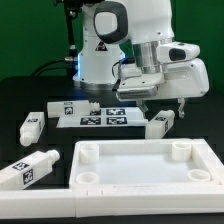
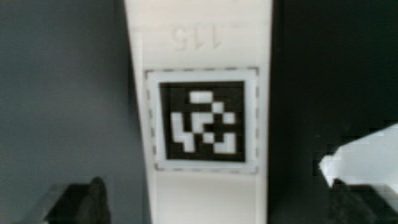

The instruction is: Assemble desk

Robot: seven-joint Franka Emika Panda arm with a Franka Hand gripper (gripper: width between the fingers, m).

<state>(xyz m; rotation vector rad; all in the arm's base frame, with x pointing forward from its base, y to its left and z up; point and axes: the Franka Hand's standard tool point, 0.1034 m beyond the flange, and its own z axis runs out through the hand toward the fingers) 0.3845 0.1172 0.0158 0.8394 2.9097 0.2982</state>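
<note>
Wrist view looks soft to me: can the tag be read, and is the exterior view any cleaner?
Wrist view: blurred throughout; the tag on the leg shows its pattern with smeared edges, and the printed number beside it is faint. Exterior view: sharper; the white desk top reads bright against the dark table, its rim edges distinct.

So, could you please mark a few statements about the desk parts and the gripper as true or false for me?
1. The desk top lies flat with its rim facing up. True.
2. A leg is already fitted into one of its corners. False: the corner holes that show are empty.
3. The gripper hangs open above the leg at the exterior view's right. True.
4. The marker board rests on the desk top. False: it lies behind it, on the table.
5. Two more legs lie on their sides at the exterior view's left. True.
</note>
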